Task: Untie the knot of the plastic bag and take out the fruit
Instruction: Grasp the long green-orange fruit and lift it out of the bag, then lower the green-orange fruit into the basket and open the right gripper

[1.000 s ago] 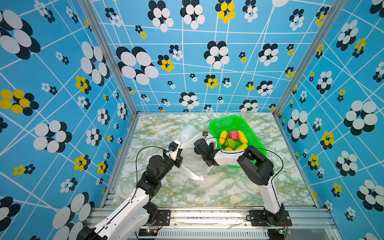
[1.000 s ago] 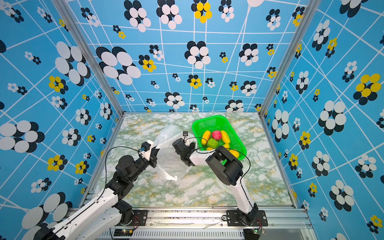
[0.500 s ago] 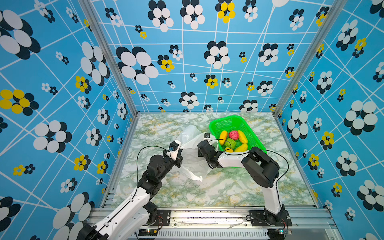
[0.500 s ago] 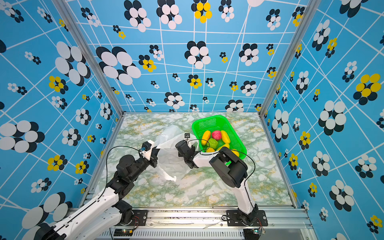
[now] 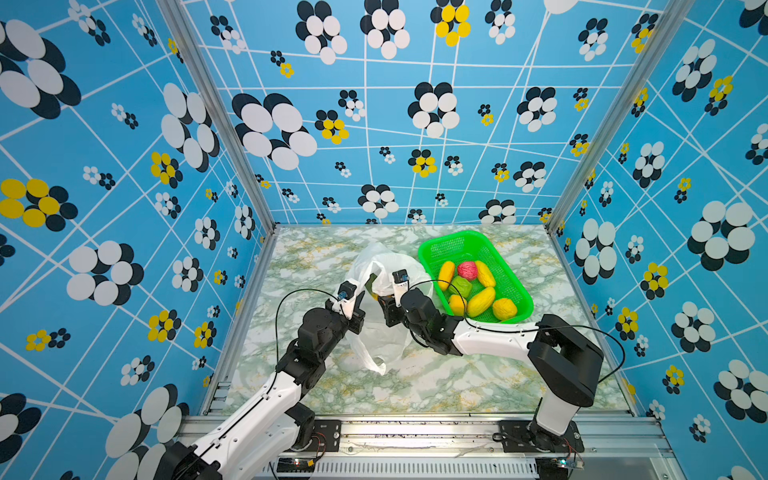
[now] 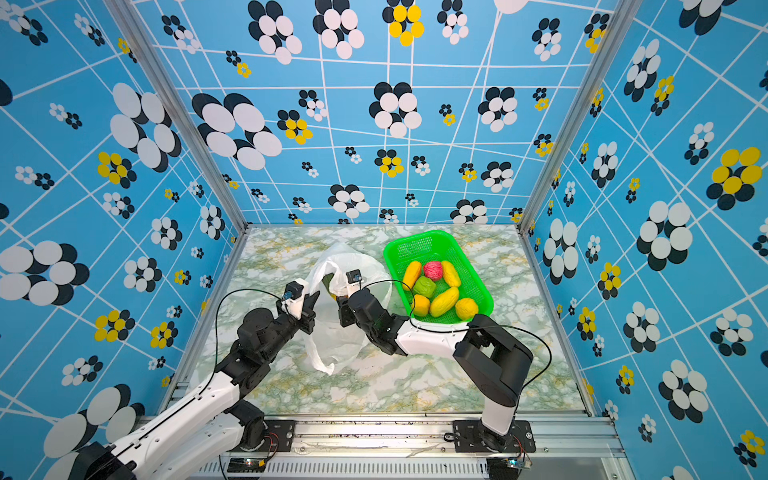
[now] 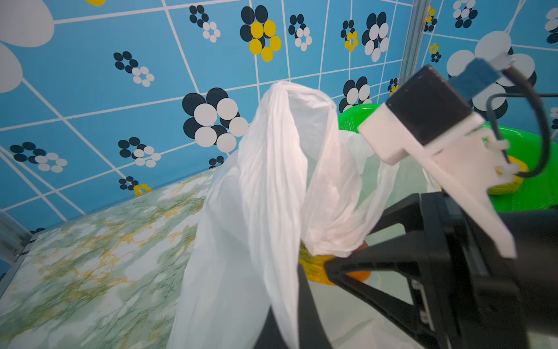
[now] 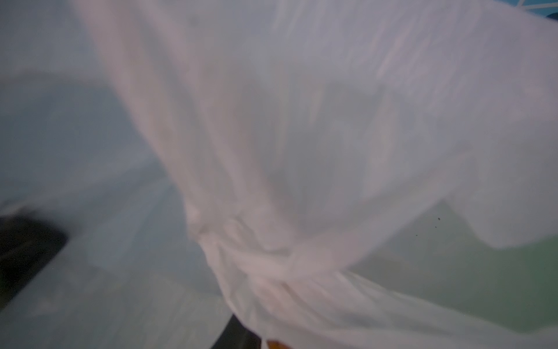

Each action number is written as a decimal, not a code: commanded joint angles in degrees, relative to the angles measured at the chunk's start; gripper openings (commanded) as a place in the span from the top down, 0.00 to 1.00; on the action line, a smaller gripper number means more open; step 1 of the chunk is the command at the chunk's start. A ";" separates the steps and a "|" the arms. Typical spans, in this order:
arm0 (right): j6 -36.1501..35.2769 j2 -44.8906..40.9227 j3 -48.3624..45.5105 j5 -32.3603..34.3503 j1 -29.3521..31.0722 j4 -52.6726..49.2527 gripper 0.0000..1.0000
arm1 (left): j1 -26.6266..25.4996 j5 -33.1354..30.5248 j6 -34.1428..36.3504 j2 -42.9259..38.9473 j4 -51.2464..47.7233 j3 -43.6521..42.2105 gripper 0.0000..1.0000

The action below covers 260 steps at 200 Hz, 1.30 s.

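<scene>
Right jaws lifted well up at plastic bag [image 5: 384, 259] mouth and narrowed since a second ago. Now held part open about yellow-orange fruit [image 7: 317, 267] inside bag; firm grip cannot be told. Left jaws clamped on bag film, mouth held up. Bag placed mid-desk [image 5: 457, 382], just beside green basket [image 5: 449, 245]; other fruit [image 5: 481, 302] laid inside basket.

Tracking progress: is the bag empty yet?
Not empty: a yellow fruit lies inside the bag, partly under its film.
</scene>
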 commanded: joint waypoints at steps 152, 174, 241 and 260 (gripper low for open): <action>-8.79 -33.37 -28.83 11.32 -1.60 14.80 0.73 | 3.52 -6.12 -1.76 0.25 5.86 -1.69 1.00; -2.77 -36.72 -28.68 12.99 -8.63 7.15 0.73 | 3.55 -5.99 0.82 3.54 9.39 -1.46 1.00; 7.52 -24.82 -18.94 5.64 -30.84 -5.57 0.74 | 7.98 -5.44 9.46 12.24 7.93 8.60 1.00; 7.56 -17.48 -12.18 2.30 -33.53 -9.22 0.76 | 8.22 -6.03 11.96 14.19 11.63 9.81 1.00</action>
